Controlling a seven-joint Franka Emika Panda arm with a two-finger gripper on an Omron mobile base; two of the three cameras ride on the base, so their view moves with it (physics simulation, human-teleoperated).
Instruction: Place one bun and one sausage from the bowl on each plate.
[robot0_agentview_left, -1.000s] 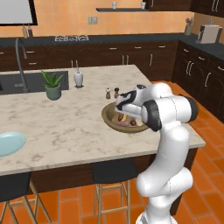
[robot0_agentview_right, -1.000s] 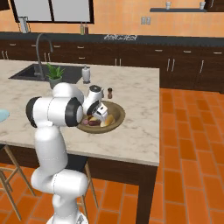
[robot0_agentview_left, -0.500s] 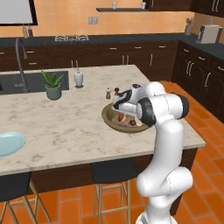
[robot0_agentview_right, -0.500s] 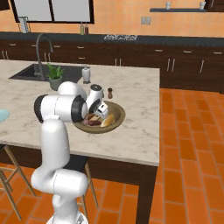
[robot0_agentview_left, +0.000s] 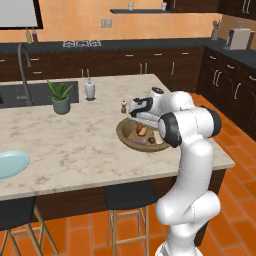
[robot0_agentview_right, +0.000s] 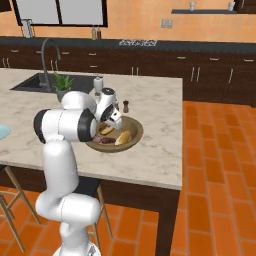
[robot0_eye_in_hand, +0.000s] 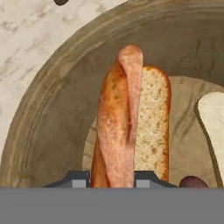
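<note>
The olive-brown bowl (robot0_agentview_left: 123, 136) (robot0_agentview_right: 135, 131) (robot0_eye_in_hand: 52, 105) stands on the island's right half. My gripper (robot0_eye_in_hand: 112, 180) (robot0_agentview_left: 139, 124) (robot0_agentview_right: 108, 127) reaches down into it. Its two dark fingertips (robot0_eye_in_hand: 78, 180) press on both sides of an orange-crusted bun (robot0_eye_in_hand: 127, 127) (robot0_agentview_left: 141, 130) lifted just off the bowl's floor, so it is shut on that bun. Another, paler bun (robot0_eye_in_hand: 212, 127) (robot0_agentview_right: 123, 137) lies beside it. A dark red sausage (robot0_eye_in_hand: 193, 181) (robot0_agentview_left: 150, 142) shows next to the fingers. One pale blue plate (robot0_agentview_left: 10, 164) (robot0_agentview_right: 2, 132) sits far off at the island's left end.
A small pepper shaker (robot0_agentview_left: 123, 106) (robot0_agentview_right: 126, 106) stands just behind the bowl. Farther back are a potted plant (robot0_agentview_left: 61, 97), a white dispenser (robot0_agentview_left: 90, 89) and the sink (robot0_agentview_left: 15, 95). Stools (robot0_agentview_left: 125, 197) stand under the island's near edge.
The jaws have gone from wide open to shut on the bun in the bowl. The arm has risen slightly over the bowl.
</note>
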